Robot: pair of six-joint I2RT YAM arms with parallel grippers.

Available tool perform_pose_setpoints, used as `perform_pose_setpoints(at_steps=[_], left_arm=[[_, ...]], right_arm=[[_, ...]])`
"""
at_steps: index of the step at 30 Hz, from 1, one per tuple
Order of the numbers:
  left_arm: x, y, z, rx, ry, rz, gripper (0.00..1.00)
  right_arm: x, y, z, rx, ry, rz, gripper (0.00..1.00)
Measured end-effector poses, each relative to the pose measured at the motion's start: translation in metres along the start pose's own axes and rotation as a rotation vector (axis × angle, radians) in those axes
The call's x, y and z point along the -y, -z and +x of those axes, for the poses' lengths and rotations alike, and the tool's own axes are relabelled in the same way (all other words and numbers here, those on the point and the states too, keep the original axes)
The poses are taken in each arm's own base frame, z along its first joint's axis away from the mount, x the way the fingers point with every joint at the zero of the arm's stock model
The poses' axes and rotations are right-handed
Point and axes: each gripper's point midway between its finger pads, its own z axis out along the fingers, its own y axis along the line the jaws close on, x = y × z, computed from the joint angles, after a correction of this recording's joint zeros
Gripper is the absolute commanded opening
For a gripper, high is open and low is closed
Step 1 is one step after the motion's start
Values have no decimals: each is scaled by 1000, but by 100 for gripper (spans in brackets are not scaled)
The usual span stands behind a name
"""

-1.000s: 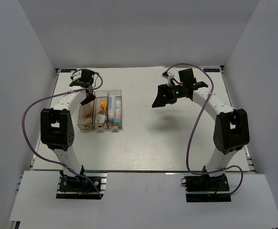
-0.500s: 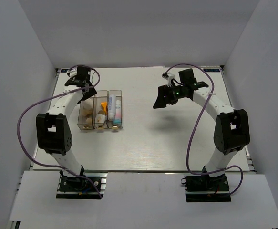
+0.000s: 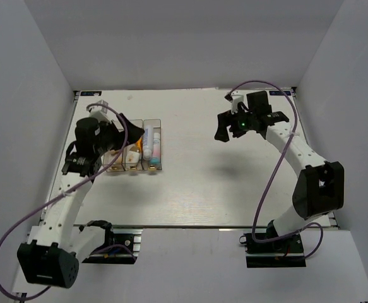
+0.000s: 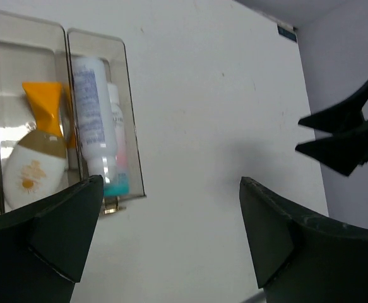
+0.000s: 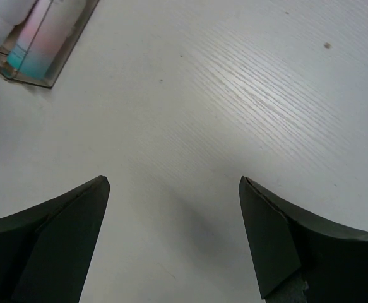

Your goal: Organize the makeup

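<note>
The makeup sits in clear boxes, left-centre of the top view. My left gripper hangs spread and empty close by them; my right gripper, spread too, is well apart. Moving low could clip a box.

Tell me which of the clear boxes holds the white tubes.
The box at the right end of the row: white tubes lie in it, while the middle box holds the orange tube.
</note>
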Motion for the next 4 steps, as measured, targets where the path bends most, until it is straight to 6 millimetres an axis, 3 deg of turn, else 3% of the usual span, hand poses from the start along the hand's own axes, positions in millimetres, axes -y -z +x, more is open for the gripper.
perform_pose_setpoints(at_steps=[4], left_arm=[[-1,20,29,-26,-8,47,98]], right_arm=[[10,8,12,-3,5,83,89]])
